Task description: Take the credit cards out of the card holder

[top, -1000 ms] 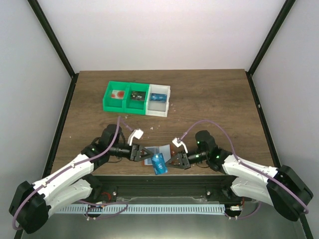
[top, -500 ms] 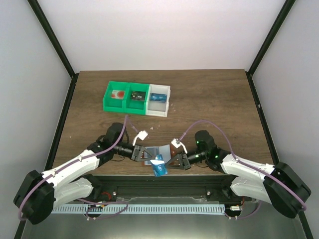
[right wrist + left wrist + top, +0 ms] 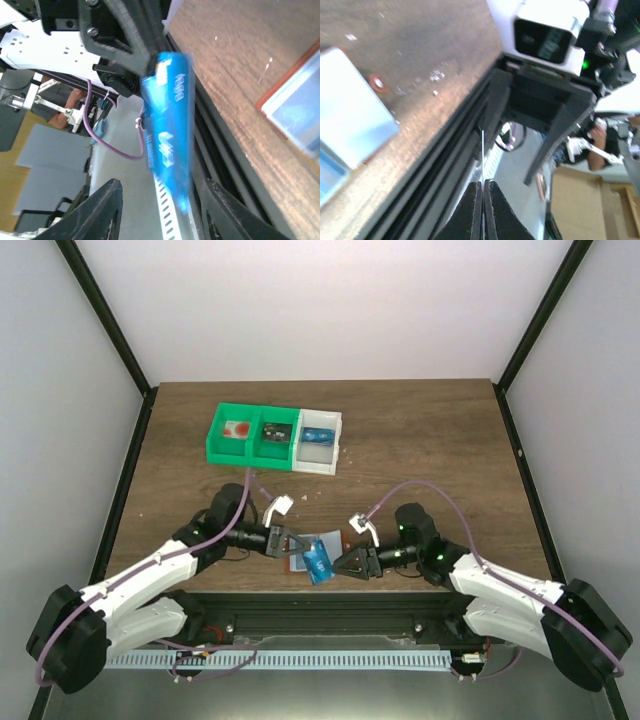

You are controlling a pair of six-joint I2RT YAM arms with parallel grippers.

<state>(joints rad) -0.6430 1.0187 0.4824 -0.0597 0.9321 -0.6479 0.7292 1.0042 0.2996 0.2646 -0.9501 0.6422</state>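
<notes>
**While the left claw (image 3: 483,186) pinches a blue card (image 3: 167,135), the right claw (image 3: 346,562) gapes wide**

Where the two arms meet near the front edge of the table (image 3: 420,440), the left claw's fingers (image 3: 492,210) are pressed together on the card. From the left wrist the card shows edge-on, as a thin pale line rising from between them. From above it sits tilted, above the front edge of the card holder (image 3: 325,539), which lies open and flat on the wood with its pale grey-blue lining up and its orange-brown rim showing. The right claw faces the left one with its fingers (image 3: 107,210) spread well apart. The card's lower end reaches towards the gap between them, and whether either finger touches it cannot be told. Towards the back of the table a green bin (image 3: 255,452) and a white bin (image 3: 318,462) stand side by side.
</notes>
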